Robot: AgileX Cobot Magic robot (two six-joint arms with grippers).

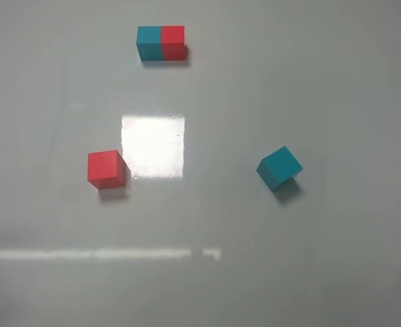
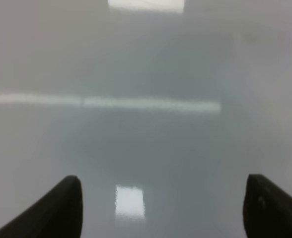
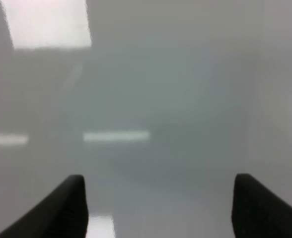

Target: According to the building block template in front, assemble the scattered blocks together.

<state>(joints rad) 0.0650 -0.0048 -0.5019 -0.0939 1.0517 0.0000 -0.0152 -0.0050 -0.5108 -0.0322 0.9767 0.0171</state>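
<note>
Grey glossy tabletop [image 1: 337,272] fills both wrist views; left gripper [image 2: 162,210] and right gripper [image 3: 158,210] hang spread wide, empty, no block between the jaws. Further out, matte red cube [image 1: 107,169] sits on left gripper's side, matte teal cube [image 1: 279,167] on right gripper's side, turned askew, well apart. Farthest from both: small joined teal-red template bar [image 1: 161,43], teal left, red right. Loose cubes lie in reverse order to it, so likely a swap is needed before joining. Nothing grasped yet.

There is one joined teal-and-red block bar [image 1: 161,43]. Two cubes lie loose: one red matte cube [image 1: 106,169], one teal matte cube [image 1: 279,167].
</note>
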